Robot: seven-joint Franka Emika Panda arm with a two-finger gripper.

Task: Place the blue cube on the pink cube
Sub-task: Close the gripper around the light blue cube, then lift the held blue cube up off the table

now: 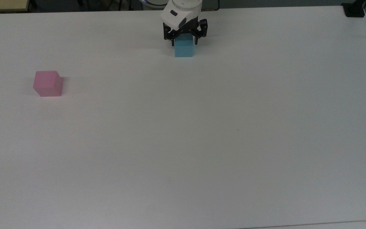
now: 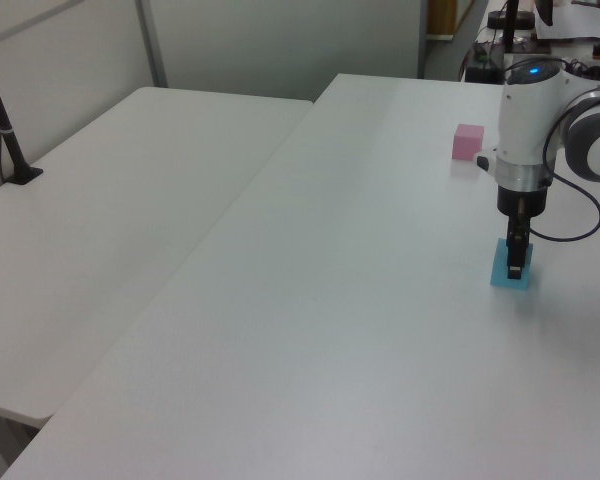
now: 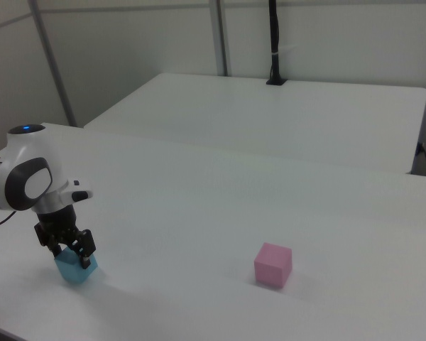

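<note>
— Top view first: where is the end effector [image 1: 184,42]?

— Down over the blue cube [image 1: 184,48], at the far edge of the white desk [image 1: 202,143]. Its two dark fingers [image 1: 172,40] stand spread, one at each side of the cube's upper part. It is open around the cube; I cannot tell whether the fingers touch the sides.

— And the cube itself?

— It sits flat on the desk. In the left view the end effector [image 2: 517,268] comes straight down onto the blue cube [image 2: 509,272] from the white arm [image 2: 525,130], and the right view has the end effector [image 3: 70,253] low over the blue cube [image 3: 76,268] too.

— The pink cube?

— Well apart. In the top view the pink cube [image 1: 47,83] rests alone toward the top view's left, nearer than the blue one. In the right view the pink cube [image 3: 272,264] lies off to the right view's right of the arm; in the left view the pink cube [image 2: 468,142] is farther back on the desk.

— Any bins or trays?

— A second white desk [image 3: 270,117] stands alongside, with a black pole [image 3: 275,42] clamped at its edge.
</note>
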